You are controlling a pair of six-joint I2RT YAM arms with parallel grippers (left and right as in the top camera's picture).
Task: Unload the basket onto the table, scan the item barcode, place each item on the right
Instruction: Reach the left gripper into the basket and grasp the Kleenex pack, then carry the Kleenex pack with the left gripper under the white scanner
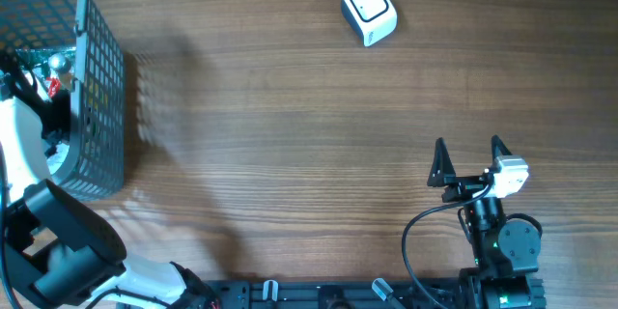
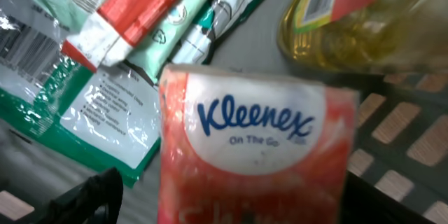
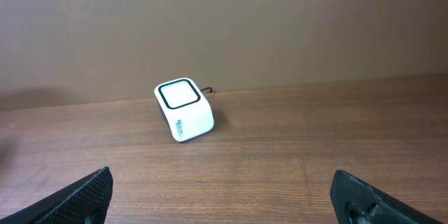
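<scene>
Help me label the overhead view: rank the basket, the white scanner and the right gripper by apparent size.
1. basket, largest by far, though cropped by the frame.
2. right gripper, jaws spread wide.
3. scanner, slightly smaller; the gripper may sit nearer the camera, so this pair is unsure.

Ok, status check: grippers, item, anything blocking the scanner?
Left gripper open inside basket, fingers either side of Kleenex pack, not yet clamped. Right gripper open, empty, over table. Scanner unobstructed.
</scene>
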